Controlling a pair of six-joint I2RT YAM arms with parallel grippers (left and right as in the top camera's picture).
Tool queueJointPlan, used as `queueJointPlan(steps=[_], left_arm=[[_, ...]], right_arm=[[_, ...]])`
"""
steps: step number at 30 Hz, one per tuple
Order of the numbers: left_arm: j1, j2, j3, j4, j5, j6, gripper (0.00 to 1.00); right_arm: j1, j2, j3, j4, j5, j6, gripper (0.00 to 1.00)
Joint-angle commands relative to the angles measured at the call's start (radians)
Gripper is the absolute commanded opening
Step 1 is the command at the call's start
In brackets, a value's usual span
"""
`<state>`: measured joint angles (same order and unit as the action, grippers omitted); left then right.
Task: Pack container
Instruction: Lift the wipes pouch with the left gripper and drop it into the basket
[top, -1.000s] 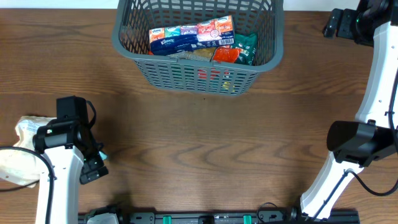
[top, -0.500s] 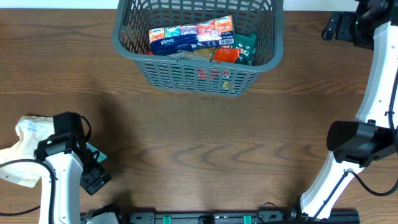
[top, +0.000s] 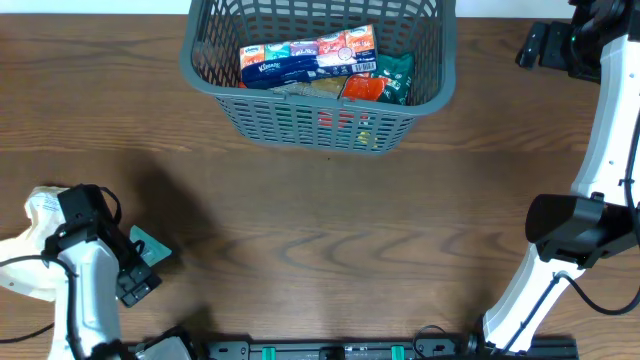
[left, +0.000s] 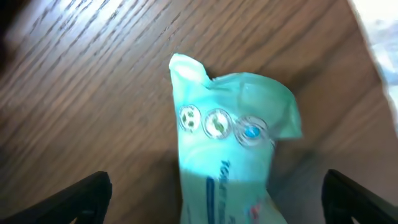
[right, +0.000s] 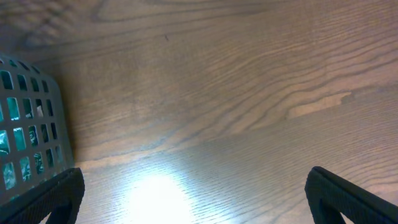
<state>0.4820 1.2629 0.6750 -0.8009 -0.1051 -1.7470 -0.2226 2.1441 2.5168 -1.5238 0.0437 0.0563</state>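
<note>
The container (top: 315, 110), a dark grey slotted basket, stands at the table's far middle and holds several packets, among them a row of tissue packs (top: 305, 55) and a green and orange packet (top: 380, 80). A mint-green packet (top: 152, 248) lies on the table at the near left. My left gripper (top: 140, 275) is open and low over it. In the left wrist view the packet (left: 230, 155) lies between the two spread fingers (left: 217, 208), untouched. My right gripper (top: 545, 42) is open and empty at the far right. Its wrist view (right: 199, 199) shows bare table and the basket's wall (right: 25, 124).
Pale white packets (top: 45, 215) lie at the left edge beside my left arm, and one shows in the left wrist view (left: 379, 37). The right arm's base (top: 570, 230) stands at the near right. A rail runs along the front edge (top: 330, 350).
My left arm has swung left and slightly toward the front, uncovering more of the mint-green packet. The right arm and the container have not moved.
</note>
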Motion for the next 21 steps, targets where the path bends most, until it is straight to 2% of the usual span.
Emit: queueJointPlan(steps=[1, 9, 11, 14, 18, 21], left_arm=[[0.025, 0.063, -0.013, 0.007, 0.035, 0.045, 0.90], [0.031, 0.194, -0.013, 0.029, 0.043, 0.045, 0.90], [0.031, 0.217, -0.013, 0.034, 0.042, 0.045, 0.86], [0.032, 0.236, -0.013, 0.036, 0.042, 0.045, 0.71], [0.032, 0.235, -0.012, 0.010, 0.042, 0.045, 0.44], [0.032, 0.235, -0.012, -0.022, 0.046, 0.045, 0.31]], right_arm=[[0.002, 0.001, 0.000, -0.003, -0.003, -0.008, 0.99], [0.002, 0.001, 0.000, -0.008, -0.004, -0.005, 0.99], [0.002, 0.001, 0.000, -0.010, -0.004, -0.005, 0.99], [0.002, 0.001, 0.000, -0.015, -0.004, -0.005, 0.99], [0.002, 0.001, 0.000, -0.021, -0.004, -0.005, 0.99], [0.002, 0.001, 0.000, -0.023, -0.004, -0.005, 0.99]])
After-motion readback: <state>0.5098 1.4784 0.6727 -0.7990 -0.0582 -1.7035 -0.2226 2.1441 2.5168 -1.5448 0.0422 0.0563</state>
